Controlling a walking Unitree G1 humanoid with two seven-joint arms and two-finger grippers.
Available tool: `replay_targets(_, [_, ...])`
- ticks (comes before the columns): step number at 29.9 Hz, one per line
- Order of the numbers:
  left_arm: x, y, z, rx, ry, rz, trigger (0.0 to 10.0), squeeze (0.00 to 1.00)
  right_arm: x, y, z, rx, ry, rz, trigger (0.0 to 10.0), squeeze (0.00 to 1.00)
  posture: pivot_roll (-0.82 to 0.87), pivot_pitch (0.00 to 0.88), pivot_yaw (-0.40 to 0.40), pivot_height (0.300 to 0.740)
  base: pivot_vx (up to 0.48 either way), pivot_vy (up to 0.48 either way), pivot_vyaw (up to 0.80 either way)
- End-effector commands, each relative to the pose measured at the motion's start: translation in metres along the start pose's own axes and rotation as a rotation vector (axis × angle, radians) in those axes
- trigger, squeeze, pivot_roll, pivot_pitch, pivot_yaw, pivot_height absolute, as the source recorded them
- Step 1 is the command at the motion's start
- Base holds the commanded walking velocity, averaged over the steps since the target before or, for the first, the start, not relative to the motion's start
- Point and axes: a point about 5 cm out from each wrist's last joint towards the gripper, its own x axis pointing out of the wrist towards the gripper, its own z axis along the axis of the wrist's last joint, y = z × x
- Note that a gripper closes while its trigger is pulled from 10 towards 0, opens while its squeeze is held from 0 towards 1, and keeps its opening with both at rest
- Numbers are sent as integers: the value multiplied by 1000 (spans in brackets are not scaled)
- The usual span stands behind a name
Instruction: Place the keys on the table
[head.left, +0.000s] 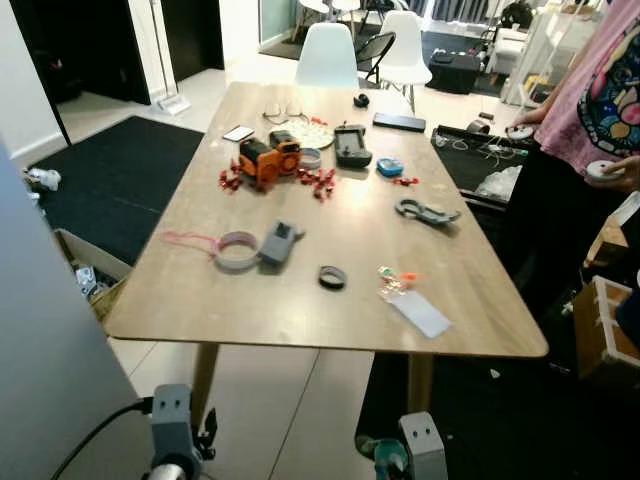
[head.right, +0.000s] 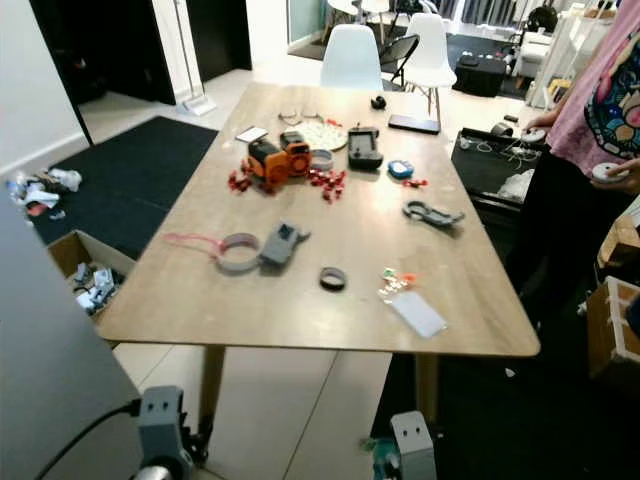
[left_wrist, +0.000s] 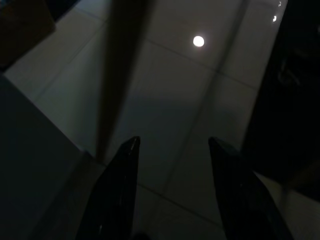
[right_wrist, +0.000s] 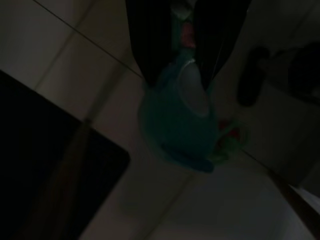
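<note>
The right gripper (right_wrist: 172, 45) hangs low below the table's near edge, its fingers (right_wrist: 150, 40) pinching a teal tag with keys (right_wrist: 180, 120) that dangles beneath them over the pale floor tiles (right_wrist: 65, 60); in the left eye view the same teal shows just beside the right wrist (head.left: 425, 450) at the bottom of the frame. The left gripper (left_wrist: 172, 150) hangs idle on the other side, fingers spread, pointing down at dim tiles with one bright spot of reflected light (left_wrist: 199, 41). Ahead stands the long wooden table (head.left: 300, 310). Near its front edge lie a white card (head.left: 420, 313) with small orange and green bits (head.left: 398, 277) beside it, a dark ring (head.left: 332, 277), and a grey device (head.left: 278, 243) touching a tape roll (head.left: 237, 250) with a pink cord (head.left: 190, 240). Further back sit an orange toy (head.left: 268, 158), scattered red pieces (head.left: 318, 180), a black handset (head.left: 351, 145), a blue object (head.left: 390, 167) and a grey clip (head.left: 427, 212). A white chair (head.left: 327, 55) stands at the far end. A person in a pink top (head.left: 600, 90) stands at the table's right side, holding a white round thing (head.left: 603, 169).
</note>
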Motion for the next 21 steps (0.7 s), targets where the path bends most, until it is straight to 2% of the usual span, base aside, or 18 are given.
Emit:
replay_targets(1, [-1, 2, -5, -5, 27, 14, 10000, 0, 0, -1, -1, 2, 6, -7, 10000, 0, 37, 54, -25, 740, 0, 0, 0])
replay_targets(21, [0, -1, -4, 15, 36, 1, 10000, 0, -1, -6, 0, 14, 6, -32, 10000, 0, 33, 52, -19, 740, 0, 0, 0])
